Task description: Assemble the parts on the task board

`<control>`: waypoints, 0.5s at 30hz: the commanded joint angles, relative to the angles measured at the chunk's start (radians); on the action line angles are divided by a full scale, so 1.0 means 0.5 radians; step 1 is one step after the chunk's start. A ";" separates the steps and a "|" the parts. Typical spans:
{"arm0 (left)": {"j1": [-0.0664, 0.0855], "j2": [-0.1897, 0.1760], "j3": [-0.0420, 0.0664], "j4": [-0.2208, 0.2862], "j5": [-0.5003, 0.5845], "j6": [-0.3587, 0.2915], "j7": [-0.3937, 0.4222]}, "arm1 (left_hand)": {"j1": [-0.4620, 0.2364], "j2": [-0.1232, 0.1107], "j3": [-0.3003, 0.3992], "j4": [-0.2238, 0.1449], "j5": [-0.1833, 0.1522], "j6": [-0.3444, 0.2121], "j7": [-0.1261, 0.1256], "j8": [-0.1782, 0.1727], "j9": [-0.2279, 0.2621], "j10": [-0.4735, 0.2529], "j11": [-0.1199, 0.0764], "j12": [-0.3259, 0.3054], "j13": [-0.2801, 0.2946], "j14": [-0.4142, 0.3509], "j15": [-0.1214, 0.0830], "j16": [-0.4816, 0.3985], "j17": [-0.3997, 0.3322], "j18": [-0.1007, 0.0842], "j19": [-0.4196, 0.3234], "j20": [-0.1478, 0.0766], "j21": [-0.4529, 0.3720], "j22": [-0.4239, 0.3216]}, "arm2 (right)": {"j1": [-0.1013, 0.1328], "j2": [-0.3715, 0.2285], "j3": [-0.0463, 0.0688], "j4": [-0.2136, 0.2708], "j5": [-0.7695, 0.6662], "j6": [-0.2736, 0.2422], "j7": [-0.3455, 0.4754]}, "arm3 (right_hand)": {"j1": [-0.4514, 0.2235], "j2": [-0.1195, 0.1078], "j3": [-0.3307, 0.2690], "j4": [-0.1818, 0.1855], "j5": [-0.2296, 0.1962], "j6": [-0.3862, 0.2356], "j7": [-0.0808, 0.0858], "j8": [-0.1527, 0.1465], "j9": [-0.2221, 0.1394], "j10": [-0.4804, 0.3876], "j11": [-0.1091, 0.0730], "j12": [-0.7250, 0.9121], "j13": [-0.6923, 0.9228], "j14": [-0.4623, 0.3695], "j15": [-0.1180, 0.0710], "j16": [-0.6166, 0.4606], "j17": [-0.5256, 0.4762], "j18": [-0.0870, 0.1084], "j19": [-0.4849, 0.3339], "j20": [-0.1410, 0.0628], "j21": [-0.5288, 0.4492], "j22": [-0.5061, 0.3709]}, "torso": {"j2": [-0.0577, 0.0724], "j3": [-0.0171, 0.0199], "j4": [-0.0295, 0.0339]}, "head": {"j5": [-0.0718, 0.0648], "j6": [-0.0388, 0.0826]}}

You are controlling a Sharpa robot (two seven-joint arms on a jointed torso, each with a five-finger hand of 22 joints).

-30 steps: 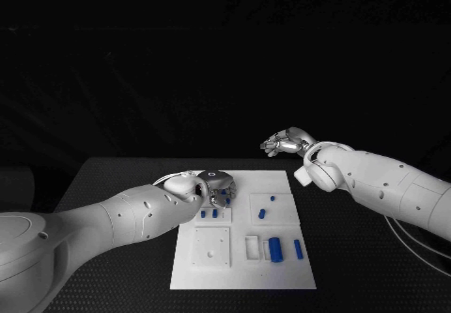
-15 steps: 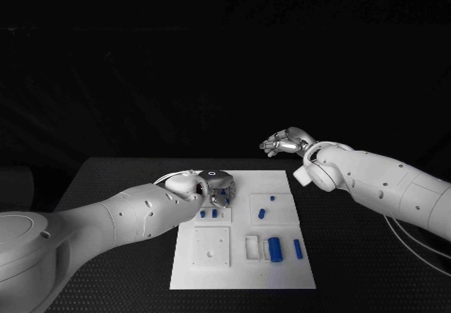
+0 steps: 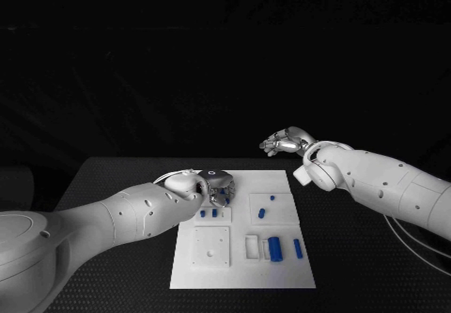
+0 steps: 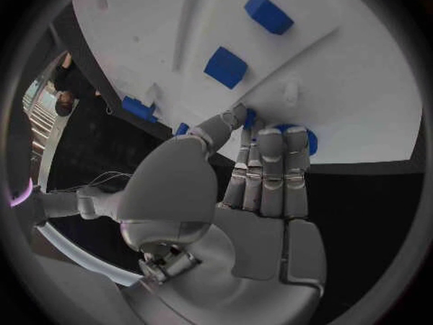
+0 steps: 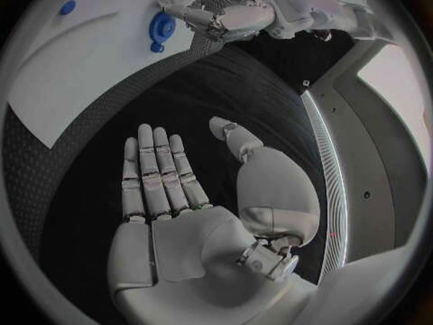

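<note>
A: Starting at the left, where is the left hand [image 3: 217, 184]?

B: At the far left corner of the white board [image 3: 282, 274], fingers pointing down. In its wrist view the fingertips [image 4: 270, 139] are round a small blue part [image 4: 305, 139] right at the board's edge, so I read it as not yet pinched between thumb and fingers.

A: And the seats for it?

B: Just nearer the robot than that hand, two short blue pieces [image 3: 208, 213] stand in a panel; further right, another small piece [image 3: 261, 213], then a long blue bar [image 3: 274, 248] lying front to back.

A: The right hand [image 3: 285, 141]?

B: Raised beyond the board's far right corner, flat, fingers spread, holding nothing. The left is plainly nearer.

A: Room to move?

B: Bare tabletop [image 3: 122, 169] behind and left of the board; I judge the move short, toward the robot.
</note>
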 commanded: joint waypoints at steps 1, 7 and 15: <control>-0.013 -0.007 -0.010 -0.009 -0.051 0.119 -0.049 | 0.008 0.027 0.013 -0.006 0.014 0.048 -0.015 0.030 0.006 0.062 -0.004 0.030 0.019 0.013 0.000 0.008 -0.005 0.158 -0.002 -0.008 -0.003 0.031 | 0.000 0.001 0.000 0.003 -0.002 0.019 0.014 | 0.003 0.021 0.000 -0.007 0.006 -0.015 0.044 0.011 -0.002 0.006 0.006 -0.005 -0.002 0.006 0.002 -0.013 0.003 0.035 0.006 0.007 -0.010 0.004 | 0.001 0.0000 0.000 | 0.001 -0.001; -0.013 -0.008 -0.011 -0.007 -0.053 0.116 -0.043 | 0.006 0.049 0.014 -0.005 0.015 0.085 -0.031 0.055 0.008 0.106 -0.020 0.040 0.029 0.031 -0.016 0.019 -0.011 0.154 0.007 -0.016 -0.008 0.027 | 0.000 0.000 0.000 0.004 -0.002 0.017 0.014 | 0.003 0.021 0.000 -0.007 0.006 -0.015 0.044 0.011 -0.002 0.006 0.006 -0.005 -0.002 0.006 0.002 -0.013 0.003 0.035 0.006 0.007 -0.010 0.005 | 0.001 0.0001 -0.001 | 0.002 -0.003; -0.013 -0.002 -0.011 -0.006 -0.060 0.116 -0.033 | 0.001 0.072 0.011 -0.006 0.016 0.135 -0.050 0.087 0.011 0.162 -0.042 0.055 0.042 0.050 -0.038 0.034 -0.015 0.149 0.023 -0.028 -0.005 0.027 | 0.000 0.001 0.000 0.006 -0.002 0.016 0.015 | 0.003 0.021 0.000 -0.007 0.006 -0.015 0.044 0.011 -0.002 0.006 0.006 -0.005 -0.002 0.006 0.002 -0.013 0.003 0.035 0.006 0.007 -0.011 0.005 | 0.001 0.0003 -0.001 | 0.002 -0.007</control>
